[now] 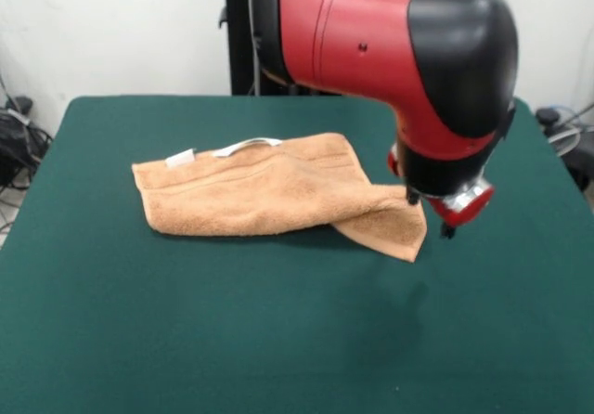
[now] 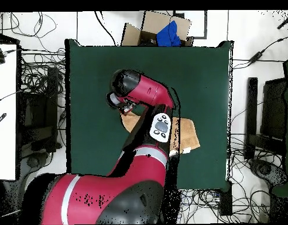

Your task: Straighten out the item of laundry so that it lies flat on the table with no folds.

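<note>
Hovering my gripper (image 1: 449, 221) at the folded towel's (image 1: 269, 191) corner, grip state unclear to me, I reckon pulling it outward across the tabletop (image 1: 278, 340) comes next.

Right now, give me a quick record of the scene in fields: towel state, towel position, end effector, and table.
towel state: orange-tan towel folded over, one corner flap pointing toward the camera in the front view
towel tags: white tags along its far edge
end effector: end effector at the folded corner; grip unclear
table: green table, towel near its middle
</note>
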Controlling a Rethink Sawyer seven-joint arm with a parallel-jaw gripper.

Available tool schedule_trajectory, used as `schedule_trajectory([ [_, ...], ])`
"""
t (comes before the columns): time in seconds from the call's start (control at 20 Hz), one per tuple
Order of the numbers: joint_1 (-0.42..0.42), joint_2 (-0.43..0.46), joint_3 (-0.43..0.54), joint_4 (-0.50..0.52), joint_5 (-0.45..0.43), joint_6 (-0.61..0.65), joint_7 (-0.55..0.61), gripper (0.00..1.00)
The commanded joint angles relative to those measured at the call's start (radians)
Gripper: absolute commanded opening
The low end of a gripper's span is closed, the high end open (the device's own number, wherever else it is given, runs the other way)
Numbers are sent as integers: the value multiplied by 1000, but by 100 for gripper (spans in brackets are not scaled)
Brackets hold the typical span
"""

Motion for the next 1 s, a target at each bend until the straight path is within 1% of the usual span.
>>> schedule_trajectory([
  [0.05,15,-30,38,78,25,60,251,100],
  [0.45,9,12,47,66,20,4,245,100],
  [0.7,9,22,28,48,1,12,242,100],
  [1.0,25,9,21,101,3,-20,252,100],
])
